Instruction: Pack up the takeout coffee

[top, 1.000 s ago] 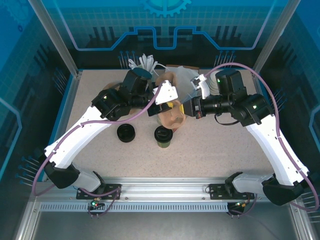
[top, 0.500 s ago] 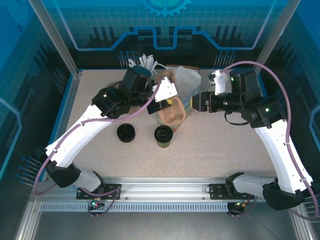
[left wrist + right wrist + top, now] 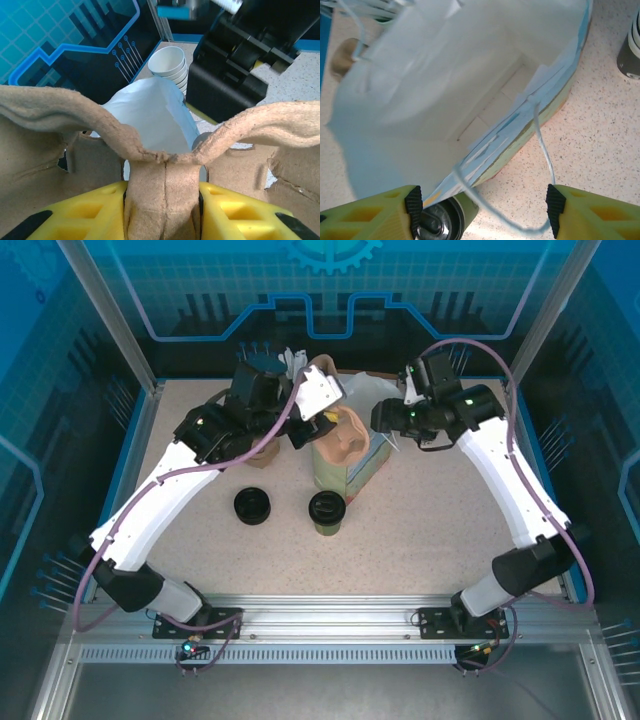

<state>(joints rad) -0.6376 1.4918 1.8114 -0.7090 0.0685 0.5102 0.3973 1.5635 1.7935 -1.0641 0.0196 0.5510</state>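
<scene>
Table [image 3: 430,540] bears takeout coffee [image 3: 327,511] upright (axis vertical).

Top camera looks down; both wrist cameras closely share the paper bag [image 3: 470,75].

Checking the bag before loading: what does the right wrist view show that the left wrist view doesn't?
Right wrist, not left wrist: the bare inside floor of the white paper bag, its string handle, and the open right gripper. Left wrist, not right wrist: the left gripper shut on a brown moulded-pulp cup carrier, and a stack of white lidless cups. Both: the bag's open mouth.
</scene>
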